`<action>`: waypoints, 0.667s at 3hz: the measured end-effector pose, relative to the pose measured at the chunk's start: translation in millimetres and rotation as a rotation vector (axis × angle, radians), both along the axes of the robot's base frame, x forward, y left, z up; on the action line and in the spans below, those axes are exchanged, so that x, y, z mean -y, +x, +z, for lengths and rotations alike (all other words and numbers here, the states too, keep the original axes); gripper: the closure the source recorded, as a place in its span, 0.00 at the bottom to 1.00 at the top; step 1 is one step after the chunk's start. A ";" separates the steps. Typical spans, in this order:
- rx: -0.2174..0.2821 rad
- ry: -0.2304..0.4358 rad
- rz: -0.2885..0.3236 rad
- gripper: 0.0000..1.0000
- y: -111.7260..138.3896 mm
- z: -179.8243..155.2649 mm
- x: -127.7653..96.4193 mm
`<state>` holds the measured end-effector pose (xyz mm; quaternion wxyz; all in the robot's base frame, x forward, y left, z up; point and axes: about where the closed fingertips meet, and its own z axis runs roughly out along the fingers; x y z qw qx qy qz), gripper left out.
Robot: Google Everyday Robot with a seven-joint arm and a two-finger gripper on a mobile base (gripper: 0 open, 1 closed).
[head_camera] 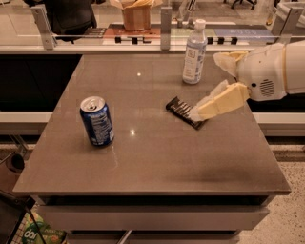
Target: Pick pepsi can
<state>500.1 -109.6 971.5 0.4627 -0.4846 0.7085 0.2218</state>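
Note:
The pepsi can (97,121) is a blue can with a silver top and white print. It stands upright on the left half of the brown table (157,157). My gripper (204,86) reaches in from the right on a white arm, above the right half of the table. Its cream fingers are spread open and hold nothing. The lower finger (219,102) hangs over the right end of a dark snack bar (182,110). The can is well to the left of the gripper, with bare table between them.
A clear plastic bottle (194,51) with a white cap stands at the back of the table, just behind the gripper. A glass rail and a counter with a brown cardboard box (136,14) run along the far edge. A green bag (40,233) lies on the floor at the lower left.

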 end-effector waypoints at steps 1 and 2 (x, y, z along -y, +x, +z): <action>0.054 0.087 0.002 0.00 7.0 -4.5 -39.6; 0.054 0.087 0.002 0.00 6.9 -4.5 -39.7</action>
